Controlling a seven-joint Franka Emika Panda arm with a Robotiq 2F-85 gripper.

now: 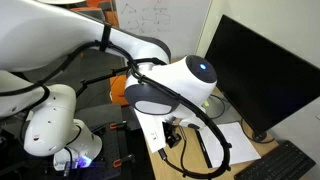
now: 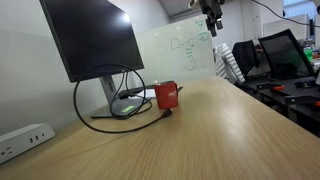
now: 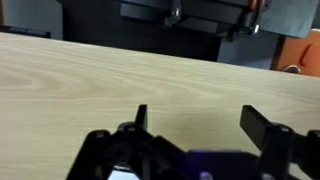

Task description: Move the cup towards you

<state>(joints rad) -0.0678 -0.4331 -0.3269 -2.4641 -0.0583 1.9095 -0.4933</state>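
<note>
The small red cup (image 2: 166,96) stands on the wooden table (image 2: 200,140), next to the monitor's foot and beside a loop of black cable. My gripper (image 2: 211,14) hangs high above the table, behind and to the right of the cup in that exterior view, well clear of it. In the wrist view the gripper (image 3: 200,120) is open and empty, with only bare wood between its two fingers. The cup does not show in the wrist view. In an exterior view the arm's white wrist (image 1: 188,82) fills the middle and hides the cup.
A black monitor (image 2: 95,40) stands at the back of the table, with a black cable loop (image 2: 100,125) round its foot. A power strip (image 2: 22,140) lies at the left. A keyboard (image 1: 285,165) lies near the monitor. An orange boxy thing (image 3: 302,50) sits beyond the table edge.
</note>
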